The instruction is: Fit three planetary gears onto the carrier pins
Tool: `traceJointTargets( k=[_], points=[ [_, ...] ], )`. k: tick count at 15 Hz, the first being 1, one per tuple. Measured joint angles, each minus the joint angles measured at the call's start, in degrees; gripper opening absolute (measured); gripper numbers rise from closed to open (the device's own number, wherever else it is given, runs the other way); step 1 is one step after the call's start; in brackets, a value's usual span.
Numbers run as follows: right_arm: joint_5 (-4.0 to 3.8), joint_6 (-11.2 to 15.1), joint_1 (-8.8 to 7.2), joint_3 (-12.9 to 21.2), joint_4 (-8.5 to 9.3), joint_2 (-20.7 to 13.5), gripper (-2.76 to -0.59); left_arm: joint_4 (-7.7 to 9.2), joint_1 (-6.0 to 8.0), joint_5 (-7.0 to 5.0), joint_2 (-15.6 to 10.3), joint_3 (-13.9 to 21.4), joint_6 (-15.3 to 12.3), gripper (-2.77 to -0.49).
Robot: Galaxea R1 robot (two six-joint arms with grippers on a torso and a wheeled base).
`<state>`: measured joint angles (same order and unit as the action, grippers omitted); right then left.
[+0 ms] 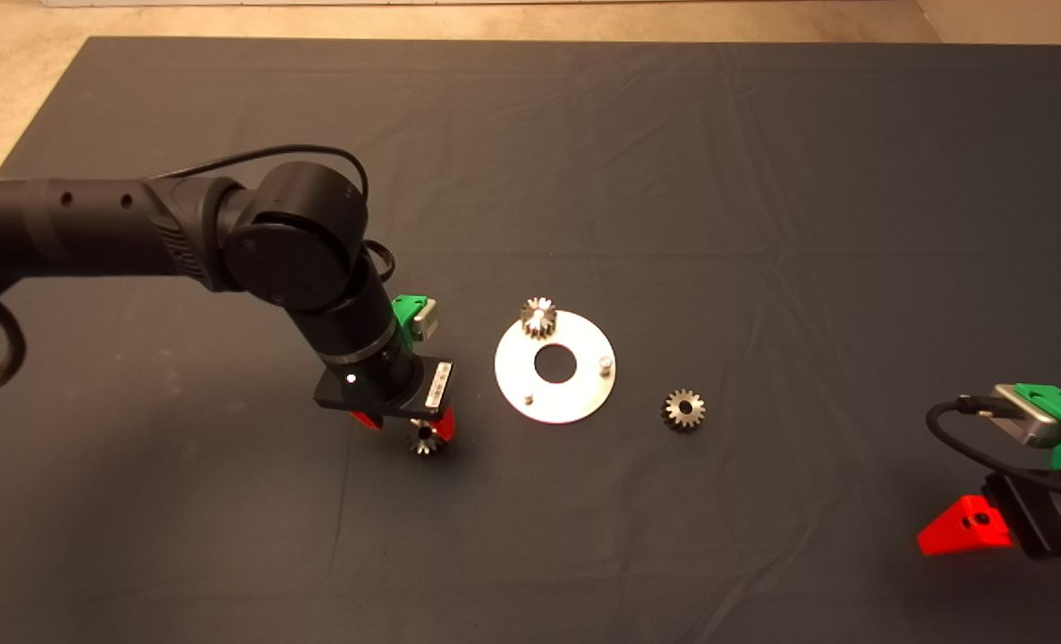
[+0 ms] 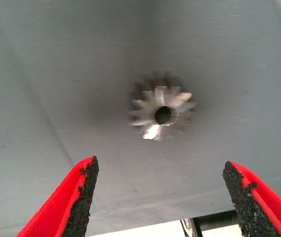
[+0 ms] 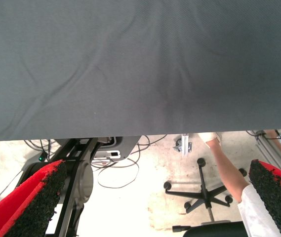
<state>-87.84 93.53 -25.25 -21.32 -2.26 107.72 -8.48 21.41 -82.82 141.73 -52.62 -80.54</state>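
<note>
The shiny round carrier disc (image 1: 575, 394) lies on the dark mat with three short pins. One planetary gear (image 1: 538, 317) sits on the far pin. Two pins stand bare, one (image 1: 606, 363) on the right and one (image 1: 529, 400) at the near left. A second gear (image 1: 684, 410) lies flat on the mat right of the disc. A third gear (image 1: 424, 437) lies flat left of the disc and shows in the left wrist view (image 2: 162, 113). My left gripper (image 2: 160, 197) hovers over this gear, open, the gear lying between and beyond its fingertips. My right gripper (image 3: 150, 202) is parked at the lower right (image 1: 964, 523), open and empty.
The mat (image 1: 763, 179) has some wrinkles. The right wrist view looks past the mat's edge at the floor with an office chair base (image 3: 204, 190), cables and a person's leg (image 3: 229, 173).
</note>
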Motion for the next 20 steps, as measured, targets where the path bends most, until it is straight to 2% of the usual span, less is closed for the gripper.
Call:
traceJointTargets(
  k=[2,4,7,9,13,17,18,20],
  points=[
    [0.19,0.0,0.00,0.0,0.00,0.1,-0.60,-0.03,-0.63,0.47,-0.4,-0.2,0.0,-1.50],
    [0.14,0.0,0.02,0.0,0.00,0.0,-0.60,-0.06,-2.20,1.19,-0.1,-0.4,0.0,-1.50],
    [0.10,0.0,0.00,0.0,0.00,0.0,-0.60,-0.06,-3.27,4.37,0.0,-0.5,-0.1,-1.50],
    [0.14,0.0,0.00,0.0,0.00,0.0,-0.60,-0.09,-5.25,5.34,0.1,-0.6,-0.2,-1.50],
    [0.12,0.0,0.01,0.0,0.00,0.0,-0.60,-1.15,-5.49,5.56,0.2,-0.6,-0.2,-1.50],
    [0.13,0.0,0.00,0.0,0.00,0.0,-0.60,-3.62,-5.49,5.51,0.6,-0.8,-0.1,-1.50],
    [0.13,0.0,0.00,0.0,0.01,0.0,-0.60,-4.41,-5.49,5.44,1.0,-1.2,-0.1,-1.50],
    [0.11,0.0,0.00,0.0,0.00,0.0,-0.60,-4.64,-5.49,4.96,1.3,-1.4,-0.1,-1.50]
  ],
)
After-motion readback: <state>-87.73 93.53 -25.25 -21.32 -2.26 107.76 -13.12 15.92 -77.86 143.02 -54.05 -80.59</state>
